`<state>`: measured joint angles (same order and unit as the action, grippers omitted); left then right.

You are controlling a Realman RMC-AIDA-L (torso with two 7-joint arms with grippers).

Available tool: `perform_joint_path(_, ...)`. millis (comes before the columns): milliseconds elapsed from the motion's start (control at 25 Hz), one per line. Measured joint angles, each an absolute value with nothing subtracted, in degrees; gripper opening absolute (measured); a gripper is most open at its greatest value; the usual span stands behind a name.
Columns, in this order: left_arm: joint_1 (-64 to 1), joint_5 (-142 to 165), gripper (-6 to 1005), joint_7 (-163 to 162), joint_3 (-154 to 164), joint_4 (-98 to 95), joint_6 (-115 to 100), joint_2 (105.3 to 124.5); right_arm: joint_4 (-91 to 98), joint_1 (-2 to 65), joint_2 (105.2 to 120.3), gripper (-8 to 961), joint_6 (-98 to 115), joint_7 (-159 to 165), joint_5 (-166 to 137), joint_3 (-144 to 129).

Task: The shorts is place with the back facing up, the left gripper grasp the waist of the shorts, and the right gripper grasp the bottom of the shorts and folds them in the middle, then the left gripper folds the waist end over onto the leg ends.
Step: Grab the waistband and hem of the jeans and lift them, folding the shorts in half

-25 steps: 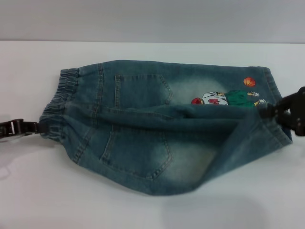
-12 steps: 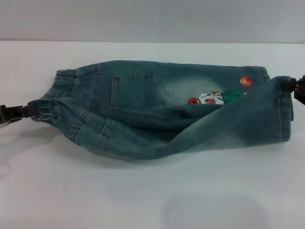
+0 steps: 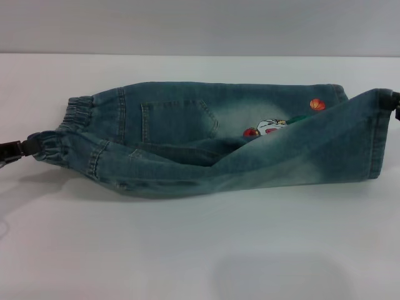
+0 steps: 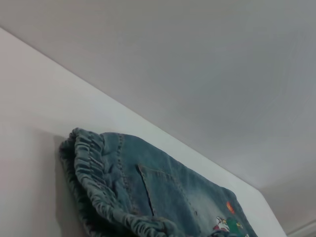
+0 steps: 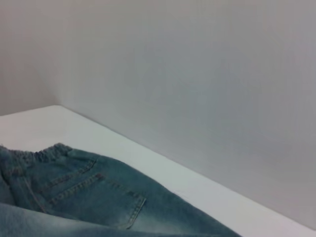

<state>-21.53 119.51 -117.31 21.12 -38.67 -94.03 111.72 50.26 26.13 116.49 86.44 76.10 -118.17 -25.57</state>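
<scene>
The faded denim shorts (image 3: 187,115) lie lengthwise on the white table, elastic waist (image 3: 78,109) to the left and leg hems (image 3: 378,134) to the right. Their near half is raised and draped toward the far half, partly covering the cartoon print (image 3: 269,127); the orange ball (image 3: 317,104) and one back pocket (image 3: 178,119) still show. My left gripper (image 3: 25,149) sits at the left edge, shut on the near waist corner. Only a black sliver of my right gripper (image 3: 394,99) shows at the right edge, holding the lifted hem corner. The gathered waist (image 4: 94,173) sits low in the left wrist view; the right wrist view shows the shorts (image 5: 89,192).
The white table (image 3: 187,250) stretches bare in front of the shorts, with a grey wall (image 3: 187,25) behind its far edge. A faint round shadow (image 3: 281,278) lies on the near right of the table.
Both grippers have carried the near half of the shorts up and toward the far side. The near back pocket has turned out of sight, and the right gripper has slid almost out of view.
</scene>
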Motion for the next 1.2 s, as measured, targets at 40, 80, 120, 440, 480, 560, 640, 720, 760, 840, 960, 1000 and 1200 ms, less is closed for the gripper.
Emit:
perform_joint_path(40,-21.4,119.5,43,-117.2,21.1,-38.7,-94.2,111.72,50.0,25.9,116.57,-1,86.4,75.7,-117.4,-25.6)
perform_joint_path(80,-21.4,119.4,43,-117.2,21.1,-38.7,-94.3,111.72,49.7,25.7,116.61,-1,86.3,75.3,-116.6,-25.5)
perform_joint_path(120,-21.3,119.3,43,-117.2,21.1,-38.7,-94.4,111.72,49.3,25.6,116.61,-1,86.2,74.9,-116.1,-25.5)
perform_joint_path(440,-21.1,117.7,43,-117.2,21.1,-38.7,-94.6,111.84,47.4,25.2,116.68,-1,84.3,73.7,-115.3,-25.5)
perform_joint_path(480,-21.1,116.0,43,-117.3,21.1,-38.7,-94.7,111.88,47.2,25.1,116.68,-1,84.1,73.5,-115.3,-25.5)
perform_joint_path(560,-21.1,114.9,43,-117.4,21.0,-38.7,-94.8,111.88,46.6,25.1,116.65,0,83.6,73.2,-115.3,-25.5)
perform_joint_path(640,-21.1,114.1,43,-117.3,20.1,-38.7,-94.7,111.87,46.1,25.0,116.64,0,83.1,72.9,-115.1,-25.4)
perform_joint_path(720,-21.1,114.0,43,-117.2,19.6,-38.6,-94.6,111.92,45.9,24.9,116.66,0,82.8,72.5,-114.9,-25.4)
perform_joint_path(760,-21.1,113.9,43,-117.1,19.2,-38.6,-94.5,111.98,45.8,24.9,116.71,0,82.7,72.3,-114.8,-25.4)
perform_joint_path(840,-21.1,113.8,43,-117.0,19.0,-38.6,-94.3,112.11,45.4,24.8,116.76,0,82.3,71.9,-114.8,-25.4)
perform_joint_path(960,-21.2,113.6,43,-117.0,19.0,-38.6,-93.6,112.26,44.9,24.8,116.76,0,81.8,71.5,-114.6,-25.4)
perform_joint_path(1000,-21.2,113.6,43,-117.0,19.0,-38.6,-93.3,112.26,44.8,24.8,116.76,0,81.6,71.5,-114.5,-25.4)
perform_joint_path(1200,-21.2,113.5,43,-117.0,19.0,-38.6,-91.0,112.50,44.4,24.7,116.75,0,80.4,71.3,-112.6,-25.4)
